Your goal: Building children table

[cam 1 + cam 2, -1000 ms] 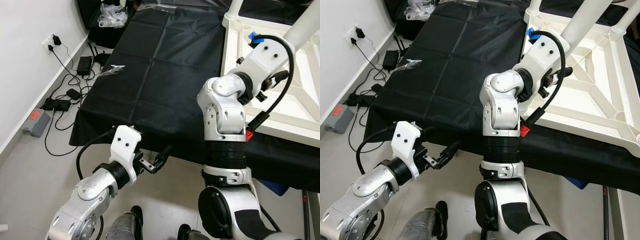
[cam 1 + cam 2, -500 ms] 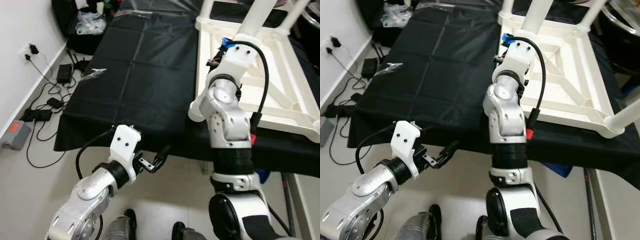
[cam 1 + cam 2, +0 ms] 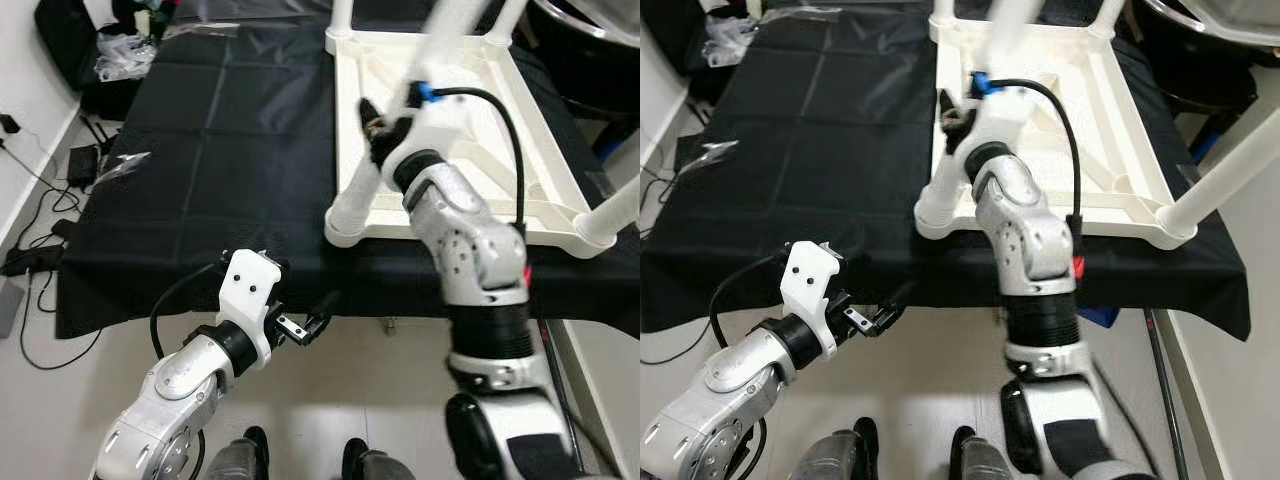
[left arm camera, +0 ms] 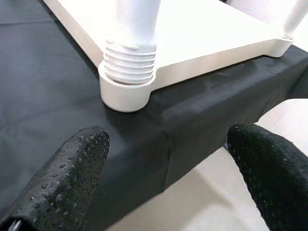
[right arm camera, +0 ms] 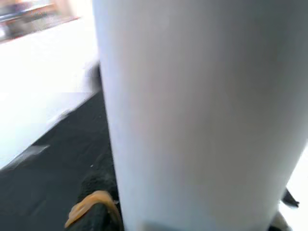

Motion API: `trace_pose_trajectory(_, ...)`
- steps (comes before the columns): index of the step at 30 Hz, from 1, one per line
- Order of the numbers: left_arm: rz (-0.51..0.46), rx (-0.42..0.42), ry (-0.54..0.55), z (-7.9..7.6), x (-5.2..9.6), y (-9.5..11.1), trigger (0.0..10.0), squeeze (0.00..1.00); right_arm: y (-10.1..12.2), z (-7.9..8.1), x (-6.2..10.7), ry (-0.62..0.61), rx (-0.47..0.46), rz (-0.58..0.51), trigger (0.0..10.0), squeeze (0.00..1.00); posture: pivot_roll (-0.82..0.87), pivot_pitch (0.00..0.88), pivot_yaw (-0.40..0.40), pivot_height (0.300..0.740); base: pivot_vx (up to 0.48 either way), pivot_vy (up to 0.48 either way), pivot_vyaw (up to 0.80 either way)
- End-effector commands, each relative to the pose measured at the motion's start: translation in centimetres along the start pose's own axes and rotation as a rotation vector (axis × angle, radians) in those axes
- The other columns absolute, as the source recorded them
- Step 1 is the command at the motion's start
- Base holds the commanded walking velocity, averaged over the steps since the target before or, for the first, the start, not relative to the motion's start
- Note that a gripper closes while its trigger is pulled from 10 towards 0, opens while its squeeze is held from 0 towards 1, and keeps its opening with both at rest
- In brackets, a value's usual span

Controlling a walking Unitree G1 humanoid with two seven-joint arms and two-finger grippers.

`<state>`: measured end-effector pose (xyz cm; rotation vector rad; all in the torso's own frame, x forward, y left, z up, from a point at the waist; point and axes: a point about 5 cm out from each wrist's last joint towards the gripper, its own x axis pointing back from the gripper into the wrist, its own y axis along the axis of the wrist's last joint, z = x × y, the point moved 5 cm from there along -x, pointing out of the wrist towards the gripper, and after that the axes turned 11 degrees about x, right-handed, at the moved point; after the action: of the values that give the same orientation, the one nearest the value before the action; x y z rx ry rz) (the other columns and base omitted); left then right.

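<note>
White table frame (image 3: pixel 450 140) at the black cloth's (image 3: pixel 210 150) edge, right claw (image 3: pixel 378 135) clasping its leg (image 3: pixel 352 195), left claw (image 3: pixel 312 322) agape.

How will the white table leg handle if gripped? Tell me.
The white table leg looks like smooth rigid plastic, so probably stiff but slippery between the right gripper fingers. It stands in the tabletop corner socket with threads exposed, so it may wobble.

A black cloth (image 3: pixel 230 150) covers the tabletop (image 3: pixel 150 300) and hangs over its near edge. On it lies the upturned white children's table (image 3: pixel 470 110), legs up, and near the left edge what may be a clear plastic wrapper (image 3: pixel 124 162).
</note>
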<state>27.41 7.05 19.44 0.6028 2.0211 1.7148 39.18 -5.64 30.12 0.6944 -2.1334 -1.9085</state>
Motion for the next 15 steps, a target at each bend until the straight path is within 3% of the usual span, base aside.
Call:
trace_pose_trajectory(1, 0.007, 0.002, -0.002, -0.1, 0.1, -0.3, 10.0, 0.00, -8.7, 3.1, 1.1, 0.163, -0.078, 0.324, 10.0, 0.00, 0.17, 0.330, -0.024, 0.740, 0.000, 0.000, 0.00)
trace_pose_trajectory(2, 0.007, 0.002, -0.002, -0.1, 0.1, -0.3, 10.0, 0.00, -8.7, 3.1, 1.1, 0.163, -0.078, 0.324, 10.0, 0.00, 0.17, 0.330, -0.024, 0.740, 0.000, 0.000, 0.00)
trace_pose_trajectory(5, 0.008, 0.001, -0.004, -0.1, 0.1, -0.3, 10.0, 0.00, -6.9, 4.7, 1.7, 0.351, -0.083, 0.220, 10.0, 0.00, 0.16, 0.333, -0.027, 0.740, 0.000, 0.000, 0.00)
trace_pose_trajectory(7, 0.008, 0.001, -0.004, -0.1, 0.1, -0.3, 10.0, 0.00, -6.9, 4.7, 1.7, 0.351, -0.083, 0.220, 10.0, 0.00, 0.16, 0.333, -0.027, 0.740, 0.000, 0.000, 0.00)
trace_pose_trajectory(10, 0.006, 0.002, -0.005, -0.1, 0.1, -0.3, 10.0, 0.00, -4.7, 5.5, 2.7, 0.543, -0.080, 0.085, 10.0, 0.00, 0.17, 0.333, -0.028, 0.740, 0.000, 0.000, 0.00)
trace_pose_trajectory(15, 0.004, 0.000, -0.006, -0.2, 0.0, -0.2, 10.0, 0.00, -2.6, 5.8, 3.8, 0.724, -0.037, -0.034, 10.0, 0.00, 0.17, 0.337, -0.026, 0.740, 0.000, 0.000, 0.00)
